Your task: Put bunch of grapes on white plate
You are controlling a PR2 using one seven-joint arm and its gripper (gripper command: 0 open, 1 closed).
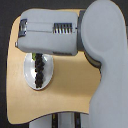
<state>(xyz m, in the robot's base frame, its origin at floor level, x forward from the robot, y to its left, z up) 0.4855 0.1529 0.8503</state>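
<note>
The fingers were hidden beneath the arm's grey forearm (50, 32), so I could not tell whether they gripped or had let go. The bunch of grapes (39, 70) lay on the white plate (29, 75) on the table (70, 80); a straight upward retreat seemed safest

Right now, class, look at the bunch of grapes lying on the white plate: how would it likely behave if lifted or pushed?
The bunch of grapes is a chain of small round beads, so it would probably flex and sag rather than stay stiff. It looks small, so likely light. The white plate looks glossy, so a push might slide the bunch instead of rolling it.
</note>
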